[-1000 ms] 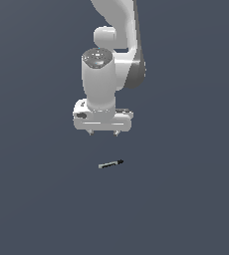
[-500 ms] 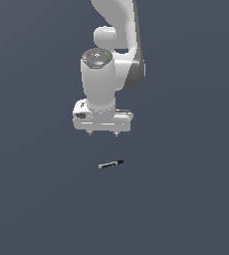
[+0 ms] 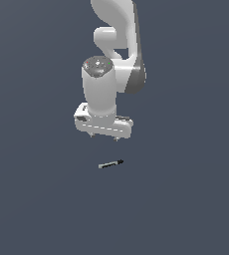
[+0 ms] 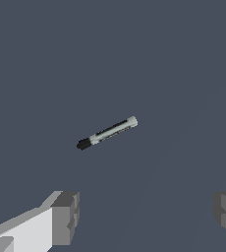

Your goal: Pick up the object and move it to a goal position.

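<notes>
Bare floor rings the rod (image 3: pixel 110 164) – fingers (image 4: pixel 66 216) unobstructed.

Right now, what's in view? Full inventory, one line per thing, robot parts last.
pen-like rod: 1, light grey and dark shaft with a black tip, lying flat on the surface, below the gripper and apart from it; also seen in the wrist view, beyond the fingertips and not between them.
surface: 1, plain dark grey-blue, fills the background of both views.
arm: 1, white with dark grey joint sections, comes down from the top of the exterior view.
gripper: 1, white body with grey finger pads, pointing down above the rod, fingers spread wide, holding nothing.
</notes>
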`<state>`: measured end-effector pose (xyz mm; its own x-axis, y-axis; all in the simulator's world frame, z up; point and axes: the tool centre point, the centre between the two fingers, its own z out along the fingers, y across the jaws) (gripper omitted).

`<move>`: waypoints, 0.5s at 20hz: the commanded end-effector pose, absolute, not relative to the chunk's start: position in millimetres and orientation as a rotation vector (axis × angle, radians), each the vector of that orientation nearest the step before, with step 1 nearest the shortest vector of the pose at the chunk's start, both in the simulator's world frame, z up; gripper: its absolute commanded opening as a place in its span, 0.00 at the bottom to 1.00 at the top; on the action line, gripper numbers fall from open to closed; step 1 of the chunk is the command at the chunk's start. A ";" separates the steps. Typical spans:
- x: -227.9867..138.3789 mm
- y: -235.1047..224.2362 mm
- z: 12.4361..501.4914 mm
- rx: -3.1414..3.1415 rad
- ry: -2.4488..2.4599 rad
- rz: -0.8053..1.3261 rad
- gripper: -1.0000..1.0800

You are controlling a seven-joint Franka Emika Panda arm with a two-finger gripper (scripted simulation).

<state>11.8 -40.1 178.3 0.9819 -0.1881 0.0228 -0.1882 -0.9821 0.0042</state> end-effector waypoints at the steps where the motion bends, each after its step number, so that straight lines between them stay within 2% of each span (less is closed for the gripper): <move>1: 14.4 -38.8 172.7 3.115 -0.384 0.032 0.96; 10: 25.0 -33.6 148.4 3.054 -0.762 0.020 0.96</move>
<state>23.2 -34.4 152.6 0.9020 -0.4316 0.0123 -0.4316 -0.9020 -0.0082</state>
